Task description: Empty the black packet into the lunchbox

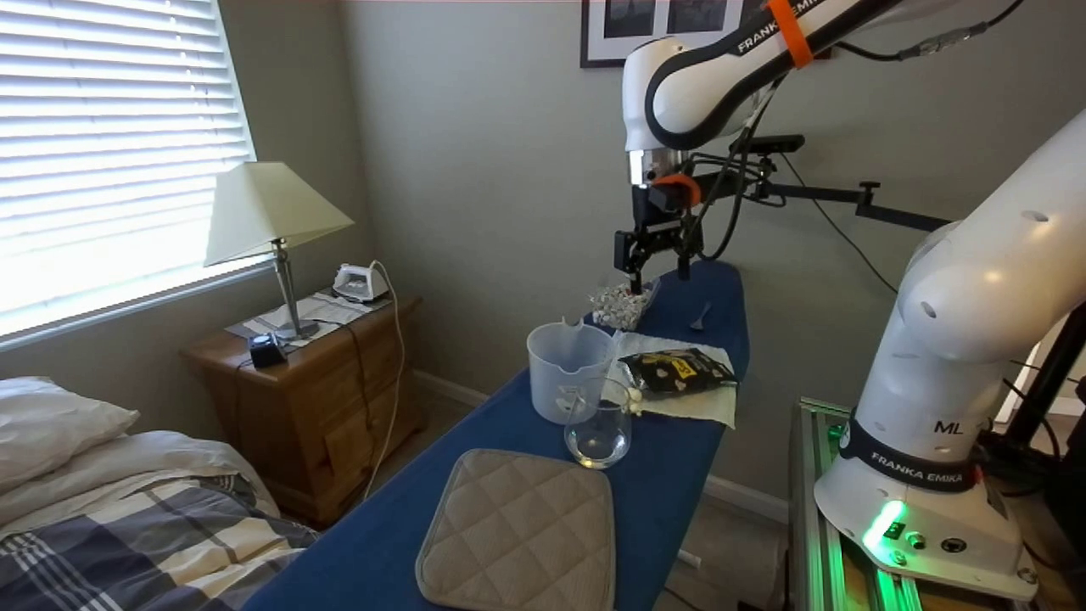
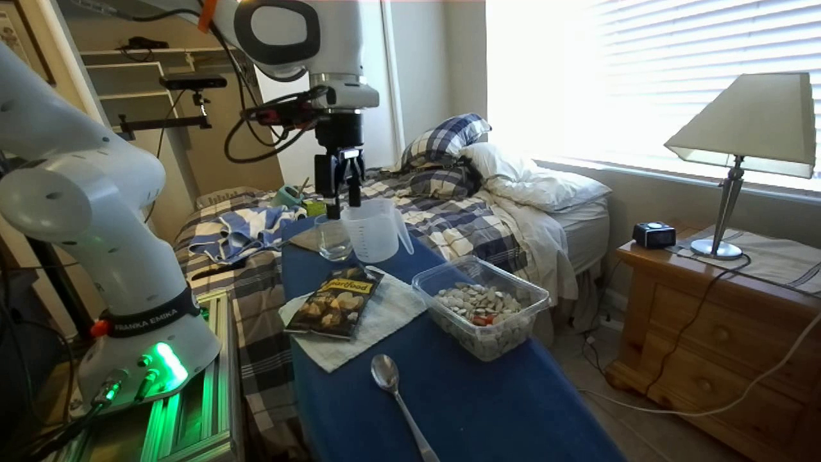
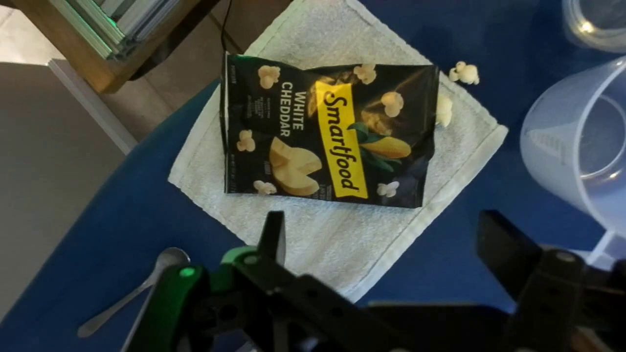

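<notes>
In an exterior view, black packet (image 2: pixel 335 305) lay label-up on white cloth (image 2: pixel 392 308); gripper (image 2: pixel 344 212) hung in midair, jaws wide apart; translucent jug (image 2: pixel 375 234) stood upright; right of it, lunchbox (image 2: pixel 478 273) on blue board (image 2: pixel 490 404), pale pieces (image 2: pixel 478 300) inside.

The packet (image 3: pixel 303 129) read "Smartfood" on a yellow strip (image 3: pixel 341 139), with "WHITE CHEDDAR" beside it. The black band (image 1: pixel 912 464) round the robot's base (image 1: pixel 933 509) bore "FRANKA EMIKA" in both exterior views; "ML" stood above the band, and "FRANKA" on the forearm (image 1: pixel 742 68).
</notes>
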Motion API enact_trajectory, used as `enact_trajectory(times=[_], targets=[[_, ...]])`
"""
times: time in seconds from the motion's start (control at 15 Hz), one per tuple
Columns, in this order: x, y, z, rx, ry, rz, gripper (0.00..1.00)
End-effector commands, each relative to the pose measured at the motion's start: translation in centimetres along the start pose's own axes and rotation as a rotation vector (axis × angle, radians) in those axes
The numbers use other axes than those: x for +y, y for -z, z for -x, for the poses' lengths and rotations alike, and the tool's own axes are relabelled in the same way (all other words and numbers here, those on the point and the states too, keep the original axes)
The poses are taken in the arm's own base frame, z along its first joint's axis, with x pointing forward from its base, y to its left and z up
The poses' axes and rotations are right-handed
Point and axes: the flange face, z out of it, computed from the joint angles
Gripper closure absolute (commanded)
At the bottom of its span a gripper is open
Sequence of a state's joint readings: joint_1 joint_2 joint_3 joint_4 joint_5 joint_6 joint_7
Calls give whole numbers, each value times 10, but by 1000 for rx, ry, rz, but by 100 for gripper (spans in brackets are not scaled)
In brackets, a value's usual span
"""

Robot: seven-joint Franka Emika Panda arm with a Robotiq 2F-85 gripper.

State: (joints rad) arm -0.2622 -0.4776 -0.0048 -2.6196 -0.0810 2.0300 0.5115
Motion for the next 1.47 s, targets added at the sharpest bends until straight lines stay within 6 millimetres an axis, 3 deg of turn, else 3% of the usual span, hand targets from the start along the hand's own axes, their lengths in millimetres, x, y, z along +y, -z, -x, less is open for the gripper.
enact_trajectory(times=[0.0,0.27,0.8,1.4], targets=[[35,-11,-14,-9,-181,25,0],[59,-39,-20,-75,-311,29,0],[73,-107,-2,-211,-270,54,0],[59,-133,-29,-137,-160,-88,0]])
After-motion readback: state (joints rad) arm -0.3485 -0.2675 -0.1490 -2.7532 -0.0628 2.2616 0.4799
